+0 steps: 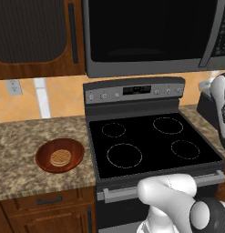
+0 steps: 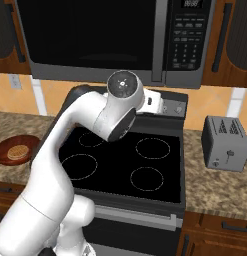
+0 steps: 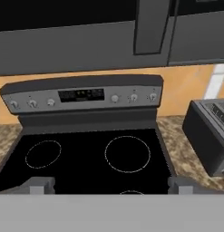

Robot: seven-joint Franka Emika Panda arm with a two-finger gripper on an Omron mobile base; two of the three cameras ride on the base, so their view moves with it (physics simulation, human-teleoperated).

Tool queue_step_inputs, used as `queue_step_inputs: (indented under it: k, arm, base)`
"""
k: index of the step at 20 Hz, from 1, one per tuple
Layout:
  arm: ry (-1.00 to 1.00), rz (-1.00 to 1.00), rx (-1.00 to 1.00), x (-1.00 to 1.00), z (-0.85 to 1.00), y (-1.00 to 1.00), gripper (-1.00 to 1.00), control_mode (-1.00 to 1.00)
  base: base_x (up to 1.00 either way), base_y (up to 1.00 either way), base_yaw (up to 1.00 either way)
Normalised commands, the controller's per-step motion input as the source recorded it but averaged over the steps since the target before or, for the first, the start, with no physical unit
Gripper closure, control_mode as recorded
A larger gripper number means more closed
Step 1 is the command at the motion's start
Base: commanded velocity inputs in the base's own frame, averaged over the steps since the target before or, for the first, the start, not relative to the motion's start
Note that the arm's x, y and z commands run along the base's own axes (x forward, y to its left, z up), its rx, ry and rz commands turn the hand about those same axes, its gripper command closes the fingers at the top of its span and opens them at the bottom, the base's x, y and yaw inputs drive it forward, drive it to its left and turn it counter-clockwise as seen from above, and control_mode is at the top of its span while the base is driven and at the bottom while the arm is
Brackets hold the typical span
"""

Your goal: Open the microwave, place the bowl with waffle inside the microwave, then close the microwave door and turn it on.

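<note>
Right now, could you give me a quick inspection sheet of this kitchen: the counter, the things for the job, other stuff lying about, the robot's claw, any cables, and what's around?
Surface: speckled granite counter on both sides of a black-topped stove.
Job's things: microwave above the stove, its door shut; bowl on the counter left of the stove, waffle lying in it.
Clutter: grey toaster on the counter right of the stove.
Grippers: gripper open, holding nothing, over the stove and facing its control panel.
Cables: nothing seen.
Surroundings: wood cabinets, orange tiled wall, wall outlet.
</note>
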Motion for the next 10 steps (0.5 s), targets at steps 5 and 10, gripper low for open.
queue_step_inputs:
  k: [5, 10]
  arm:
    - [-0.12, -0.03, 0.01, 0.27, 0.48, -0.31, -1.00, -1.00]
    - [0.00, -0.11, -0.01, 0.44, 0.54, 0.00, -1.00, -1.00]
  base:
    - [0.00, 0.00, 0.00]
    - [0.00, 0.00, 0.00]
